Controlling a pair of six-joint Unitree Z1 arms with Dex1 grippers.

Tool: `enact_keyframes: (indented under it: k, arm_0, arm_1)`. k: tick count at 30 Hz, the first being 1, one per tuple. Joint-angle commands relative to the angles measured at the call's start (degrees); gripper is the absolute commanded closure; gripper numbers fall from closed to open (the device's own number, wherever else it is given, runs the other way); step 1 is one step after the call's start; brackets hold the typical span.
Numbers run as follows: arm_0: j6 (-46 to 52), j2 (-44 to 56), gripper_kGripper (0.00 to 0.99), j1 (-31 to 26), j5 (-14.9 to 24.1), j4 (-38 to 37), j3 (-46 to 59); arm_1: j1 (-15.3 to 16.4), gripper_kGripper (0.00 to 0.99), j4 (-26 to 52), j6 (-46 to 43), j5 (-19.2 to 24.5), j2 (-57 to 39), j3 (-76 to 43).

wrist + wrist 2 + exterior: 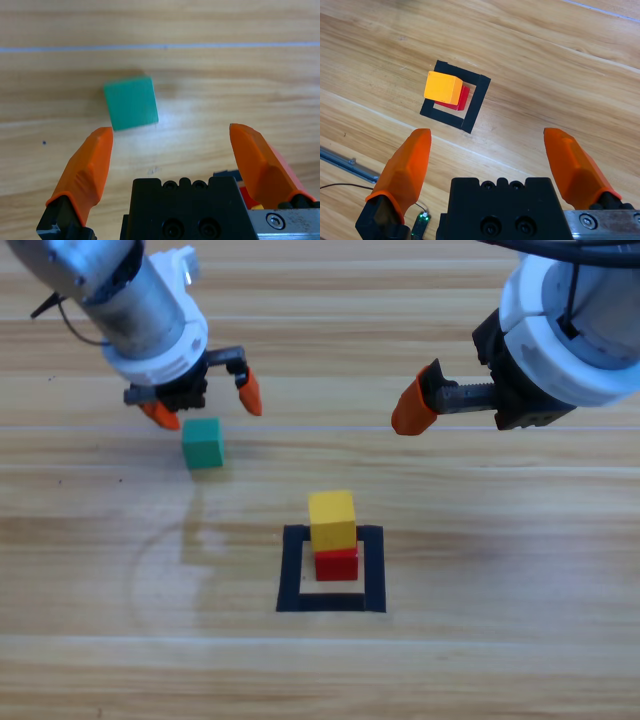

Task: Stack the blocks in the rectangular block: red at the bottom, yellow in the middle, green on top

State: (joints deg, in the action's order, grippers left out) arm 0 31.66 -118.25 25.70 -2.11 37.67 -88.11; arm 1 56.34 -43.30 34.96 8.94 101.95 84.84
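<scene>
The teal-green cube (203,442) lies alone on the wood, left of the black tape frame (330,602). Just behind it hovers my left gripper (208,406), open. In the left wrist view the green cube (131,102) sits ahead of the gripper (170,132), nearer its left jaw and not between the jaws. Inside the frame the yellow cube (332,520) rests on the red cube (337,564). My right gripper (412,412) hangs open and empty above the table at the upper right. Its wrist view shows yellow (442,86) on red (460,98) within the frame (477,100).
A cable and a small lit circuit board (421,221) lie by a metal rail (345,165) at the table's edge in the right wrist view. Bare wood surrounds the frame on all sides.
</scene>
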Motion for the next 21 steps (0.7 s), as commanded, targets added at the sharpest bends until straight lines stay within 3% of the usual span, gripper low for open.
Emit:
enact_keyframes:
  k: [1, 7, 13, 21]
  arm_0:
    - [0.34, -6.55, 0.0, -1.54, 2.02, 3.81, -5.59]
    - [-0.02, -14.64, 0.0, -1.18, 3.86, 16.91, -21.32]
    - [-0.19, -17.19, 0.0, -1.54, 1.93, 21.92, -26.5]
    - [1.39, -18.51, 0.0, -1.71, 3.34, 24.38, -26.5]
  arm_1:
    - [-1.76, 0.0, 1.73, -0.59, -0.59, 1.76, -1.52]
    - [-1.85, 0.0, 1.73, -0.59, -0.68, 1.85, -1.61]
    - [-1.85, 0.0, 1.73, -0.51, -0.59, 1.85, -1.7]
    - [-1.85, 0.0, 1.73, -0.42, -0.68, 2.02, -1.79]
